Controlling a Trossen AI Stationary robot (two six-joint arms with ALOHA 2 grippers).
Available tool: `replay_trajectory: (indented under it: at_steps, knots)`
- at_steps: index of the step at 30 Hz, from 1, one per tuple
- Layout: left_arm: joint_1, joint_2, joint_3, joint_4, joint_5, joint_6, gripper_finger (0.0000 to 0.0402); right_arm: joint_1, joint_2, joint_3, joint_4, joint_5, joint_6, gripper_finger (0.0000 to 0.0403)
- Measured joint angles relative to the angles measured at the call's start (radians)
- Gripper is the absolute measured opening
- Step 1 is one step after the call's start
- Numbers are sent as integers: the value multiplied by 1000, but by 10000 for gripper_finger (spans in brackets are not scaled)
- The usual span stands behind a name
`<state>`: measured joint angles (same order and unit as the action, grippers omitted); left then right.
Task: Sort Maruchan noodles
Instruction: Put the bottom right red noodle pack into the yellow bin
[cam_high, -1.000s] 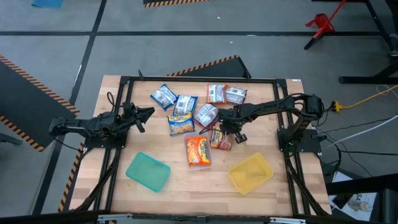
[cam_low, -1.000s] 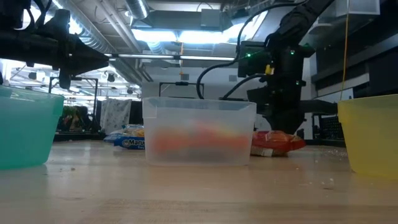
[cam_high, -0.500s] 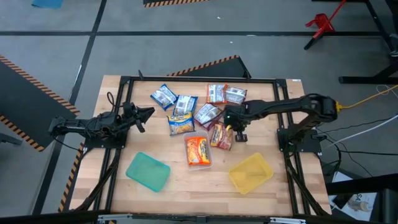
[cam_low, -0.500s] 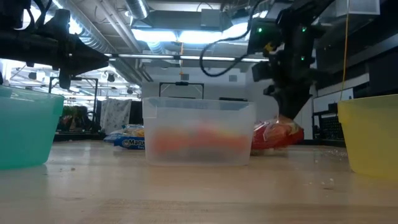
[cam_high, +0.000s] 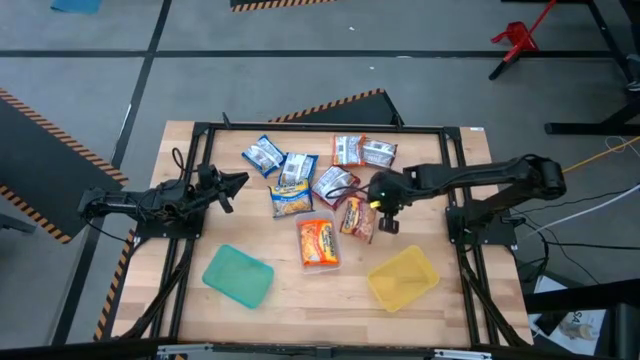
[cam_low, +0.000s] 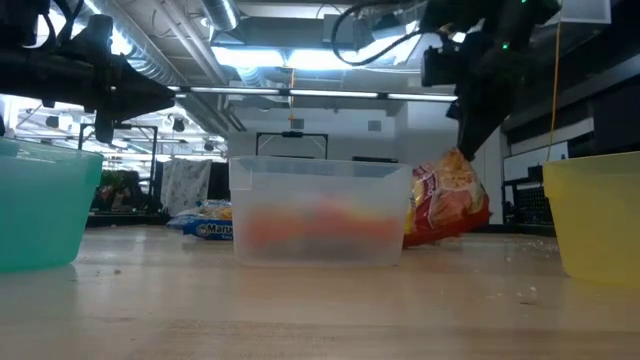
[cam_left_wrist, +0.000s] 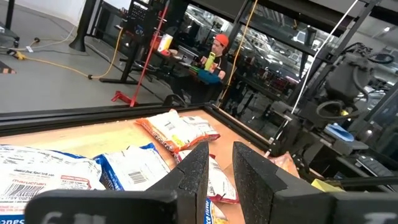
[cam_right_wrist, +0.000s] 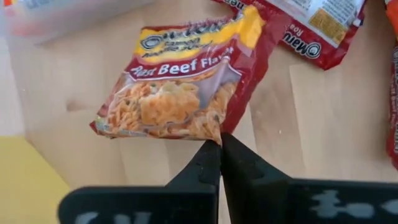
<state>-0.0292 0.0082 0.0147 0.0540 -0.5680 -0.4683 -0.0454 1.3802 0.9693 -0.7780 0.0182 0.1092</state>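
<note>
A red Maruchan packet (cam_high: 358, 220) is tipped up under my right gripper (cam_high: 383, 203), which is shut on it near the table's middle; the right wrist view shows its beef-flavour face (cam_right_wrist: 186, 87). Other packets lie flat on the far half: blue-white ones (cam_high: 264, 155) (cam_high: 298, 168), an orange one (cam_high: 290, 198), a red-silver one (cam_high: 331, 185) and two more (cam_high: 349, 150) (cam_high: 378, 153). An orange packet (cam_high: 318, 242) lies in the clear tray. My left gripper (cam_high: 235, 182) waits open at the table's left, touching nothing. My right gripper pinches the red packet's sealed end edge (cam_right_wrist: 214, 134) between its two shut fingertips, coming from above and pointing down. The packet hangs tilted below the fingers, its held end (cam_low: 458, 160) raised and its lower edge (cam_low: 440, 238) on the table.
A teal tray (cam_high: 238, 275) sits near-left, the clear tray (cam_low: 320, 210) in the near middle, and a yellow tray (cam_high: 402, 277) near-right, below the right gripper. Bare wood shows between the trays and along the near edge. A person sits in the room beyond (cam_left_wrist: 217, 50).
My right gripper has risen and shifted slightly toward the table's right edge. The red packet, flat on the table a second ago, has been tipped up by its held end while its opposite edge stays on the wood.
</note>
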Motion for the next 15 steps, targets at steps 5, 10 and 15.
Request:
replay_trajectory:
  at_steps: [5, 10, 15]
  knots:
    - [0, 0, 0, 0, 0, 0, 66, 66, -22, 0, 1, 55, 82, 0]
    - [0, 0, 0, 0, 0, 0, 66, 128, -22, 0, 2, 90, 151, 0]
    - [0, 0, 0, 0, 0, 0, 66, 187, -32, 0, 25, 132, 222, 0]
